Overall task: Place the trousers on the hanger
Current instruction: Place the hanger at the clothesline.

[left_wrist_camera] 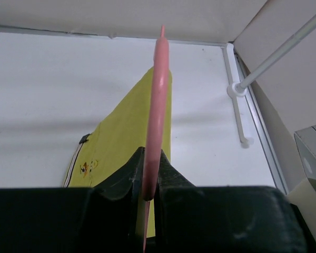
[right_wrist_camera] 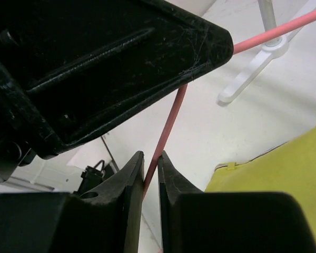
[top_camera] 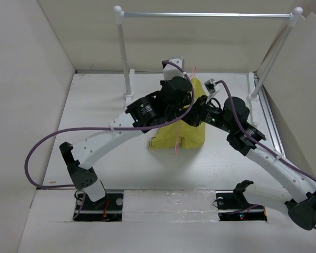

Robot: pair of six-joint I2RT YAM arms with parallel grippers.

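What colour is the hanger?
Pink; the hanger shows best in the left wrist view.

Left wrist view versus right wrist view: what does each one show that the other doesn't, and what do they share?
Only the left wrist view: the striped waistband trim of the bright yellow cloth trousers, and the silver rail. Only the right wrist view: the right gripper, fingers close either side of the wire. Both: the left gripper shut on the thin pale pink wire hanger, trousers, white stand foot.
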